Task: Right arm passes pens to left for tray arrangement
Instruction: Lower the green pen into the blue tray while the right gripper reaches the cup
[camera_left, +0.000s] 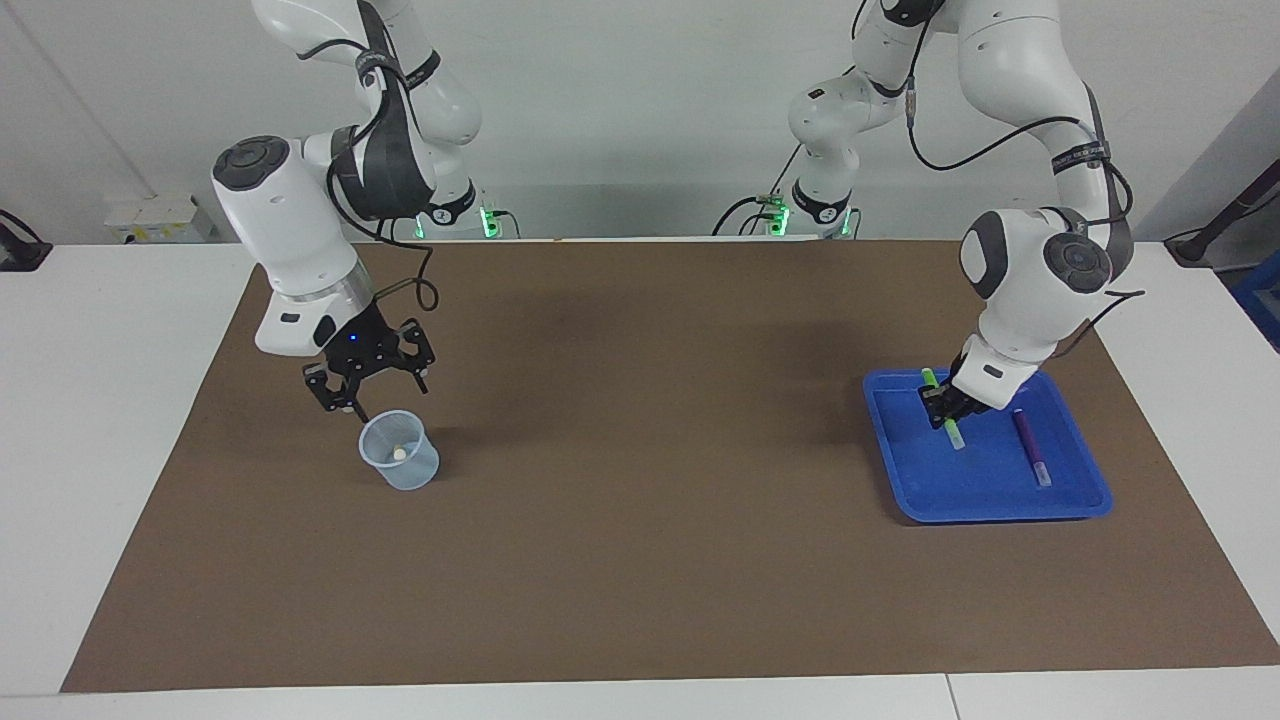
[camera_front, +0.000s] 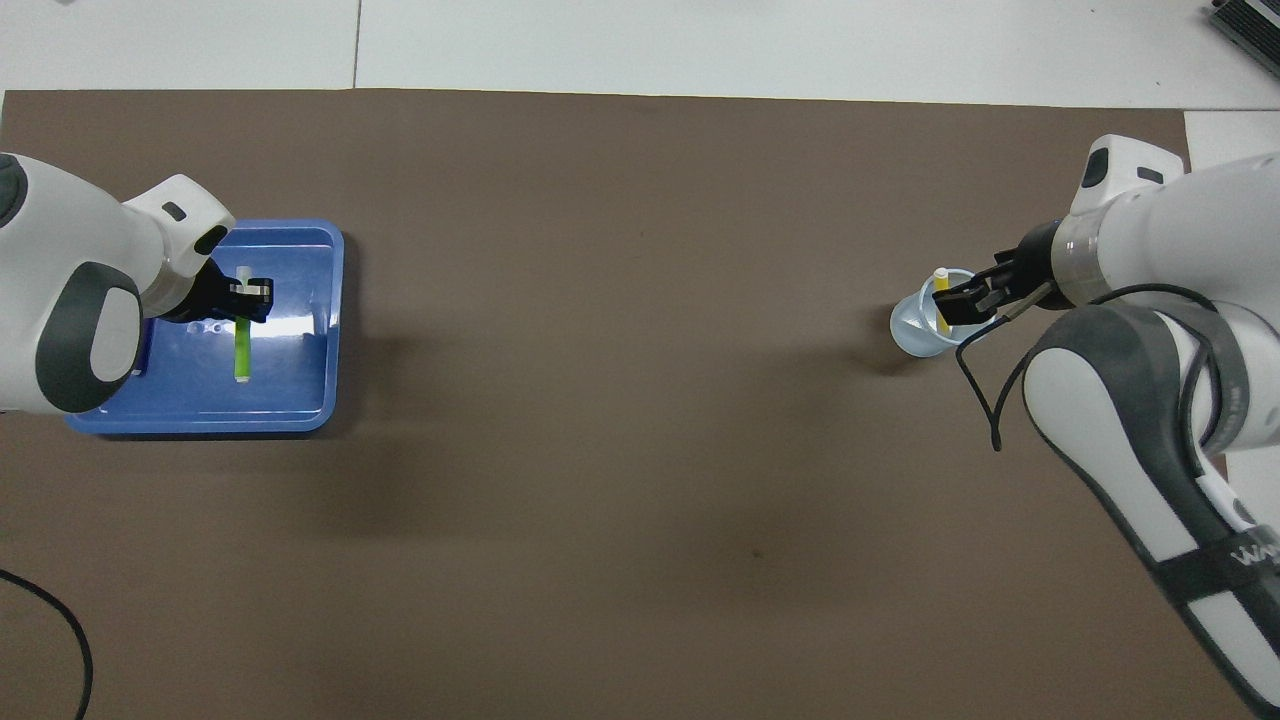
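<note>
My left gripper (camera_left: 945, 408) (camera_front: 243, 300) is shut on a green pen (camera_left: 956, 436) (camera_front: 241, 350), holding it tilted low over the blue tray (camera_left: 985, 485) (camera_front: 300, 395) at the left arm's end of the table. A purple pen (camera_left: 1030, 447) lies in the tray beside it; the overhead view partly hides this pen under the left arm. At the right arm's end, a yellow pen (camera_front: 941, 292) stands in a small translucent cup (camera_left: 400, 462) (camera_front: 915, 330). My right gripper (camera_left: 385, 398) (camera_front: 962, 303) hangs open just above the cup's rim, over the yellow pen.
A brown mat (camera_left: 640, 500) covers most of the white table. A black cable (camera_front: 985, 400) loops down from the right arm's wrist beside the cup.
</note>
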